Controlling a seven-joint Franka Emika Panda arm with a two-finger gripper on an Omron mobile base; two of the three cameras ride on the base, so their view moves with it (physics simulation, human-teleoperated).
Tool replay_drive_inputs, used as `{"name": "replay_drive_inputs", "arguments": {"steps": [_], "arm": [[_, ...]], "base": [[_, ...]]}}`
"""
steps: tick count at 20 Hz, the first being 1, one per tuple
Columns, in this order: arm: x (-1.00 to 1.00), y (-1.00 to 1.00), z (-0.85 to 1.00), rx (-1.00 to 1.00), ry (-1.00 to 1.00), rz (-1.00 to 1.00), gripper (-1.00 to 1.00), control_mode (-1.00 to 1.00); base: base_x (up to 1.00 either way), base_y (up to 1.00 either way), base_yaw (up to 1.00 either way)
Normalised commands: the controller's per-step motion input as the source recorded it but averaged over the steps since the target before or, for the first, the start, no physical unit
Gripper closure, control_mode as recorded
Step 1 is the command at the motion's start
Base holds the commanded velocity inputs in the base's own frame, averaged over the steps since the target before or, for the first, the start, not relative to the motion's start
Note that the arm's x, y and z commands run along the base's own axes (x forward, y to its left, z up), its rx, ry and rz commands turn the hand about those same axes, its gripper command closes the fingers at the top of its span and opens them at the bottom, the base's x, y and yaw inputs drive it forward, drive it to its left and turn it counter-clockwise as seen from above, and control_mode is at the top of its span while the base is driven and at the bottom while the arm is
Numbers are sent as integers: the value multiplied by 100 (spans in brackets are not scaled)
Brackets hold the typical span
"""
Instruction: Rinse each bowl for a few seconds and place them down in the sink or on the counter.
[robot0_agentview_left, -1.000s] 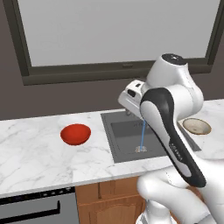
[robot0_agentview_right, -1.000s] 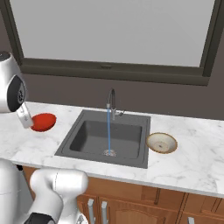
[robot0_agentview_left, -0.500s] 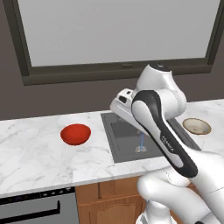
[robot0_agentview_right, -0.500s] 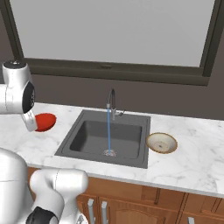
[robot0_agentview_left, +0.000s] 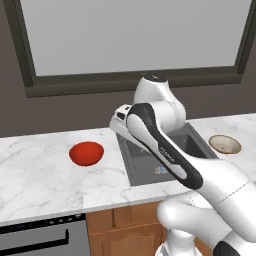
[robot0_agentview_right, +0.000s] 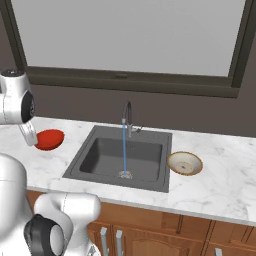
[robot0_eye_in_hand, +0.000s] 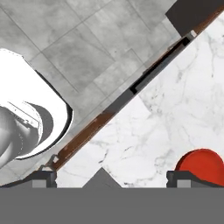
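The red bowl (robot0_agentview_left: 86, 153) sits upright on the white marble counter (robot0_agentview_left: 35, 170), left of the sink (robot0_agentview_left: 142, 167). The beige bowl (robot0_agentview_left: 224, 144) rests on the counter to the right of the sink (robot0_agentview_right: 100, 155). My gripper (robot0_agentview_left: 116, 125) hangs above the counter between the sink's left rim and the red bowl (robot0_agentview_right: 49, 139), not touching it. In the hand view the gripper (robot0_eye_in_hand: 116, 180) is open and empty, its tips far apart over the counter's front part. There the red bowl (robot0_eye_in_hand: 202, 163) lies just beyond the right fingertip (robot0_eye_in_hand: 189, 178).
Water runs in a thin blue stream (robot0_agentview_right: 124, 150) from the dark arched faucet (robot0_agentview_right: 128, 116) onto the drain. A window with a dark sill fills the back wall. Wooden cabinets (robot0_agentview_right: 150, 235) and a dark appliance front (robot0_agentview_left: 35, 235) stand below the counter edge.
The arm has swung left, from above the sink toward the red bowl. The gripper has stayed open. Both bowls lie where they were, and water keeps running.
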Motion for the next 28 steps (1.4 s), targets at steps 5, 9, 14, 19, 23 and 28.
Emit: {"name": "replay_drive_inputs", "arguments": {"steps": [5,9,14,19,23,28], "arm": [[28,9,-20,-6,4,3,-100,-100],[27,0,-18,-5,4,7,-100,-100],[20,0,-18,-2,3,9,-100,-100],[10,0,-22,0,0,12,-100,-100],[12,3,-31,0,-2,8,-100,-100],[9,2,-33,0,-4,4,-100,-100]], "base": [[0,0,0],[0,0,0],[0,0,0],[0,0,0],[0,0,0],[0,0,0]]}}
